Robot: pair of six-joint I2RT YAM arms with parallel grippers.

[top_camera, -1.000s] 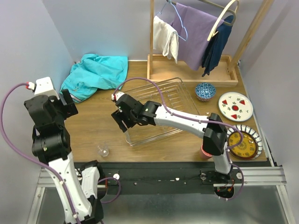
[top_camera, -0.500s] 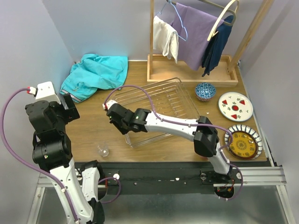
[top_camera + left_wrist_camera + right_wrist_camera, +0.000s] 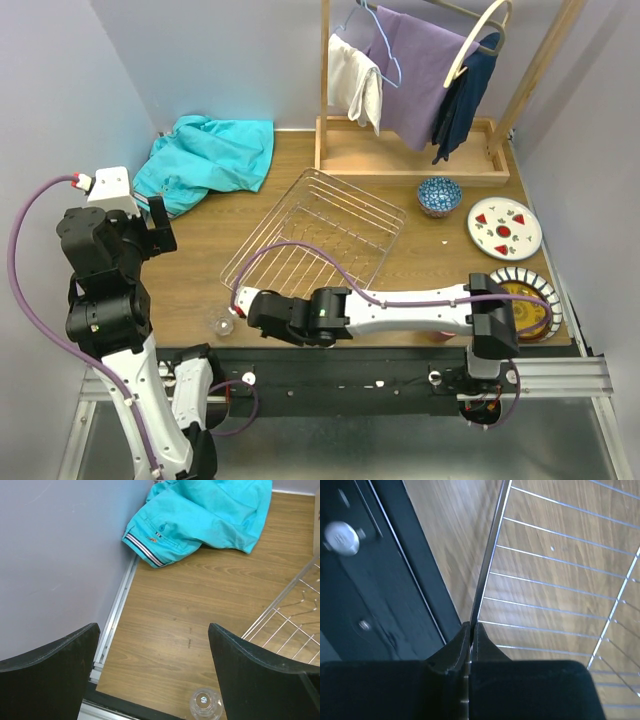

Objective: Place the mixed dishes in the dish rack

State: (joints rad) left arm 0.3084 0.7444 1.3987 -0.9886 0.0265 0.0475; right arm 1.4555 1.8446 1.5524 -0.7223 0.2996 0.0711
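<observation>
The dish rack (image 3: 320,230), a silver wire basket, lies at an angle mid-table with nothing in it. My right gripper (image 3: 250,305) is shut on its rim wire (image 3: 490,555) partway along the near edge, and the fingertips (image 3: 471,626) pinch the wire. A small clear glass (image 3: 222,324) stands just left of that gripper, near the table's front edge. My left gripper (image 3: 155,675) hangs open high at the table's left side, holding nothing. At the right sit a blue-patterned bowl (image 3: 439,196), a white plate with red fruit motifs (image 3: 504,228) and striped-rim plates (image 3: 522,300), partly behind the right arm.
A turquoise garment (image 3: 205,160) lies crumpled at the back left by the wall. A wooden clothes rack (image 3: 410,150) with hanging clothes stands at the back. The right arm stretches low along the table's front edge.
My right gripper has shut on the rack's rim and swung toward the near edge. The rack has turned and slid with it. The left arm shifted slightly.
</observation>
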